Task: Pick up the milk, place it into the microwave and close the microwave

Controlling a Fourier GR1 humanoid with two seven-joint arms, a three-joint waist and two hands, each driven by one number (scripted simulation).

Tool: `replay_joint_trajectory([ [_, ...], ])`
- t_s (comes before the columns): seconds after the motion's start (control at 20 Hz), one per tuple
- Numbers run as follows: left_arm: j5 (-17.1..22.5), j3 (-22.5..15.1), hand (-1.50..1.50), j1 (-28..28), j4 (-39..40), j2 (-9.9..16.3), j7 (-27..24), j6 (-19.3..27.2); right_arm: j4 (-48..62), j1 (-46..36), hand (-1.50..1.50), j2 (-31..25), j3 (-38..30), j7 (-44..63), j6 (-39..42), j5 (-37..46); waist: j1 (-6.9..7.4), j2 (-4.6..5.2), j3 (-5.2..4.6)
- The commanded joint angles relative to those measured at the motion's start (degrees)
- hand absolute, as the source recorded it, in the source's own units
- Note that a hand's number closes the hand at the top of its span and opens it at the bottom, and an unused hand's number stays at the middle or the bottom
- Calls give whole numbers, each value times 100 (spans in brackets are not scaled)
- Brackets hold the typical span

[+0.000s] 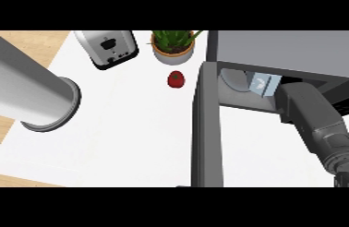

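- My right arm [310,115] reaches from the lower right corner into the open microwave [273,50], and the end of it is lost in the dark of the cavity.
- My right hand is hidden in there, so I cannot tell whether my fingers are open or closed.
- The milk [264,84], a pale blue carton, sits inside the microwave, just at the end of my right arm and tilted a little.
- The microwave door [207,129] stands wide open, swung out toward me across the white tabletop [129,129].
- A thick grey tube stands on the tabletop at the left edge; my left arm is out of sight.
- On the tabletop, well apart from the microwave's opening, stand a toaster [107,47] and a potted plant [173,46], with a small red fruit [177,79] just in front of the pot.
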Motion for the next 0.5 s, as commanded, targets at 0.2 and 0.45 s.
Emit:
replay_joint_trajectory([
  [0.2,-24,14,-150,-176,67,103,20,64,47,-272,150,-365,83,185,-92,90,238,229,80],
  [0.45,-214,90,-150,-263,113,155,-1,63,143,-290,150,-477,65,149,-58,35,273,253,78],
])
